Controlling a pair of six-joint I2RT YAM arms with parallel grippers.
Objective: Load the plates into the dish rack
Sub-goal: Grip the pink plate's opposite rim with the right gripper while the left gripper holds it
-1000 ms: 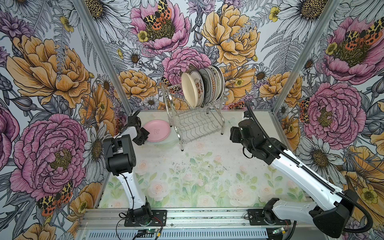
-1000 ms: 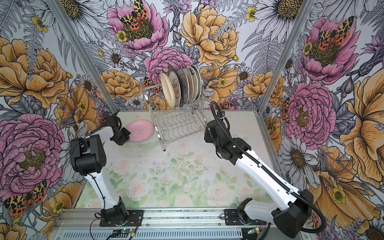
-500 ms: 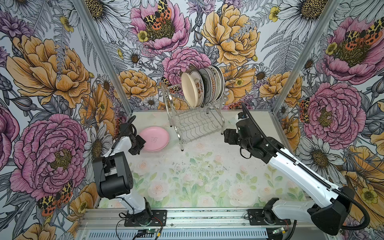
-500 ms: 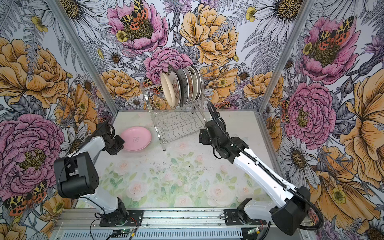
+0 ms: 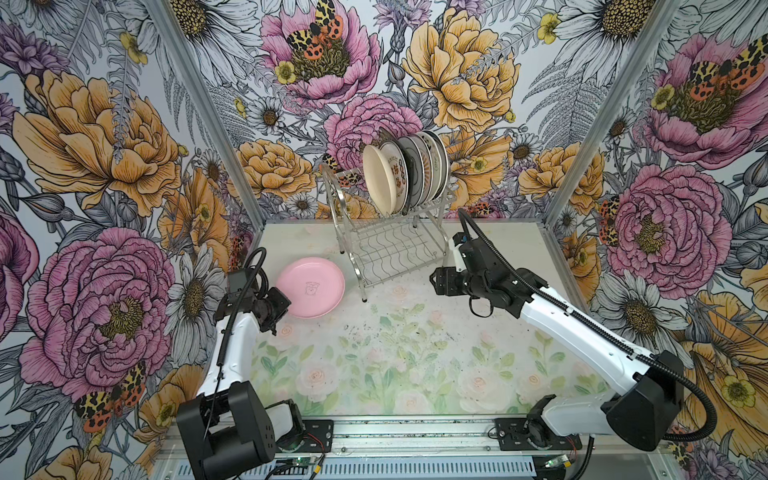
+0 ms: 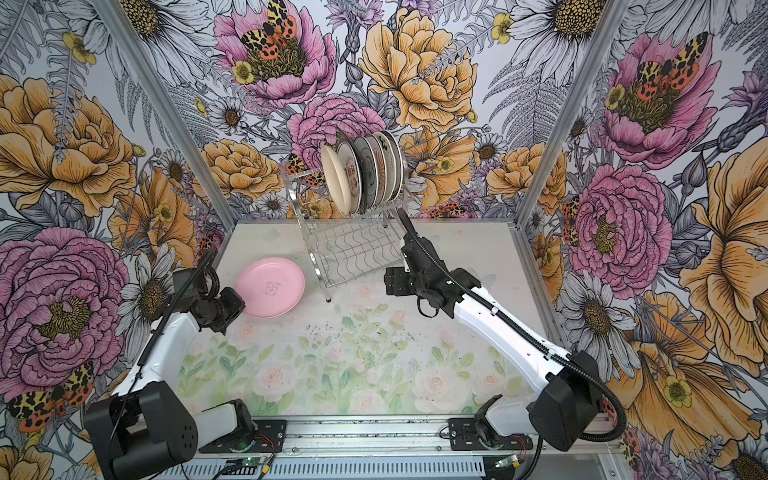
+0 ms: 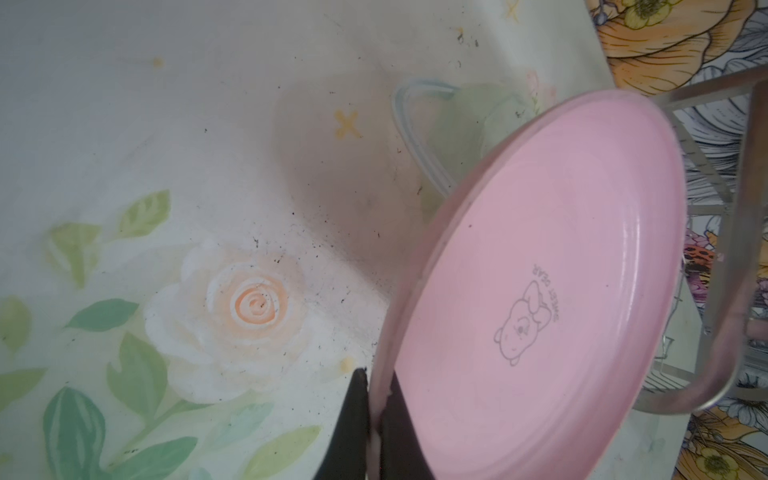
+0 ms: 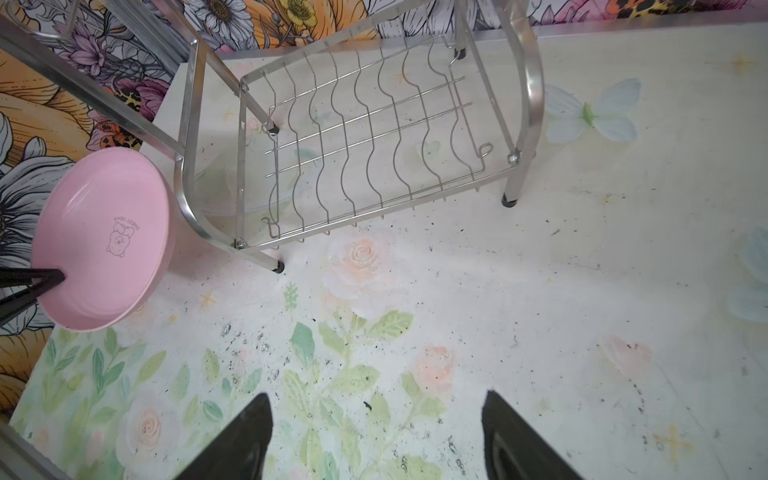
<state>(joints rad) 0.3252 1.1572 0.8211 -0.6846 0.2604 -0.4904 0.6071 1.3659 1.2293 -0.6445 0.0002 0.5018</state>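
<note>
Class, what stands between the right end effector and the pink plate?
The dish rack's front leg, with bare tabletop either side; both top views show it.

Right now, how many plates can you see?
7. One pink plate is pinched by the left fingers beside the rack; about six plates stand packed on its top shelf, where more may hide.

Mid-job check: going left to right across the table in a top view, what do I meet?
From the left: left gripper, shut on the plate's rim → round pink plate → shiny two-tier steel wire dish rack → right gripper, open.
</note>
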